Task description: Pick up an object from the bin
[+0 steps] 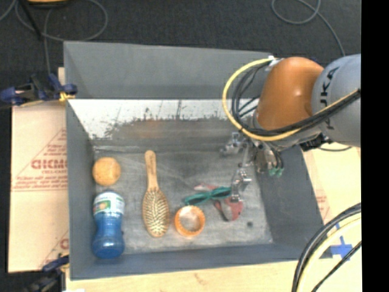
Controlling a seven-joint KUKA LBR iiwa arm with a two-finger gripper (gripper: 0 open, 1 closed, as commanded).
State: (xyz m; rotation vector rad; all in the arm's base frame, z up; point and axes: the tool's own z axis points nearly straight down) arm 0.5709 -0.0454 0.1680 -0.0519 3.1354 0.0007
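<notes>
You are looking at a dark floor (182, 11) where thin cables (298, 8) are lying in loops. On light boards a grey metal bin (194, 163) is standing, and its bottom is looking dull and scratched.

Inside, the gripper (238, 193) is hanging low over the right part of the bin's bottom. Whether it is open or closed you cannot tell, because its metal parts are running together there, and you are not seeing anything clearly held. At its tip a long green thing (203, 196) is lying across, with its right end reaching the gripper. Just below that end a small red thing (233, 210) is lying. Whether the gripper is touching either of them is not possible to say.

Going to the left, you are counting one of each:
- one orange ring (190, 221), just beside the green thing's left end
- one wooden hairbrush (155, 202), lying with the handle towards the back wall
- one blue bottle (108, 224), lying in the front left corner
- one orange-brown ball (106, 171), just behind the bottle

That is making six things, all apart from the walls.

The robot's orange cover (289, 93) is hiding the back right corner of the bin. The kinds of the green thing and the red thing are hard to make out.
</notes>
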